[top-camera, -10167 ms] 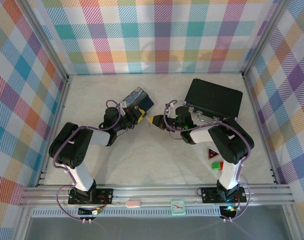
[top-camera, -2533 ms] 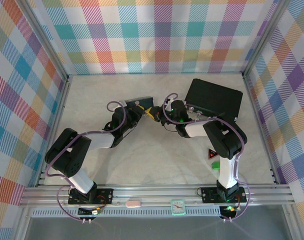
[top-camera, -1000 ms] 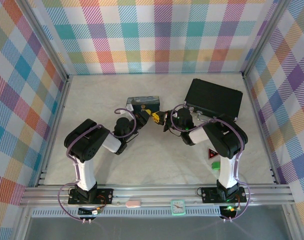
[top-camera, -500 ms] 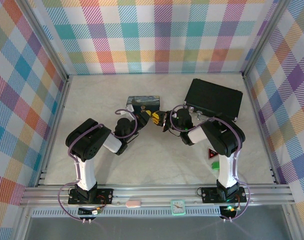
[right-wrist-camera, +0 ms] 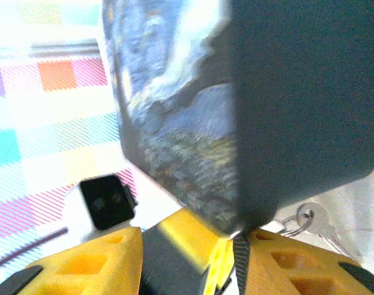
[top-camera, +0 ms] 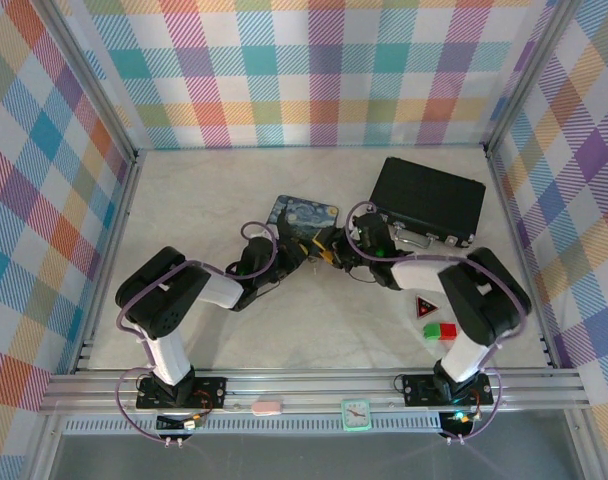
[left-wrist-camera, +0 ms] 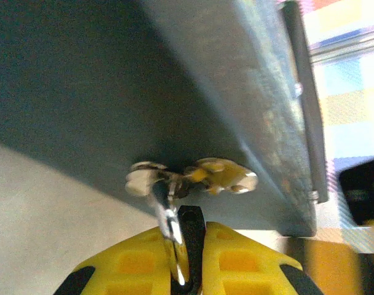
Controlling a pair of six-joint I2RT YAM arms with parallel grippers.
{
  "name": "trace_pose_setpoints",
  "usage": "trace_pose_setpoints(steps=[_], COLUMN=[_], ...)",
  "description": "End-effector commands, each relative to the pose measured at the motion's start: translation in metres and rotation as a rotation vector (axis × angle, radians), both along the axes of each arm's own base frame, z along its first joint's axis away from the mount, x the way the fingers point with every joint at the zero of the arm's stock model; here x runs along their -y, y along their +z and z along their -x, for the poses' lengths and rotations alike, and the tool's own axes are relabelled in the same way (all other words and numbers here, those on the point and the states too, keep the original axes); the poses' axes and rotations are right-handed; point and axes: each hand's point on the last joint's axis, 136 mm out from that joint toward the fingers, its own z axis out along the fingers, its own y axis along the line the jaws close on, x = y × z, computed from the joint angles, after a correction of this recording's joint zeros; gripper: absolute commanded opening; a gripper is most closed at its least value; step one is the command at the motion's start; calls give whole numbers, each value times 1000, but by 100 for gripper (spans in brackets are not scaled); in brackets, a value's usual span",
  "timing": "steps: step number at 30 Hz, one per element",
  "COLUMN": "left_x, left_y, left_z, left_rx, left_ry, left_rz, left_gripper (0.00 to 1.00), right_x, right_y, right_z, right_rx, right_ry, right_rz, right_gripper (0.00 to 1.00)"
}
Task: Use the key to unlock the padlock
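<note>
Left claw (left-wrist-camera: 190, 233) pinches the key (left-wrist-camera: 219, 176); the tin (top-camera: 306, 212) now lies flatter.

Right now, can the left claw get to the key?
Yes. In the left wrist view the key is already in the left claw, beside the painted tin. A silvery part of it seems to run down between the yellow fingers.

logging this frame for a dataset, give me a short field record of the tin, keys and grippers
tin: blue painted metal tin, left of the flat black case
keys: small silver metal key cluster, at the tin's wall
left gripper: shut on a silver piece of the cluster
right gripper: at the tin's near corner, grip unclear
</note>
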Motion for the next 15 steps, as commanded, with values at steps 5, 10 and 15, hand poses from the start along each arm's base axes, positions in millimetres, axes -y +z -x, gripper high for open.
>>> trace_pose_setpoints(steps=[5, 10, 15], left_x=[6, -9, -43], left_y=[-25, -22, -8], left_z=[7, 16, 25], left_rx=[-70, -91, -126], left_ry=[-34, 7, 78], left_rz=[-36, -53, -79], left_gripper=[3, 37, 57], right_x=[19, 2, -21], right_y=[6, 15, 16], right_z=[22, 38, 51], right_rx=[223, 317, 385], right_ry=[218, 373, 533], right_rz=[447, 591, 726], right_gripper=[44, 45, 51])
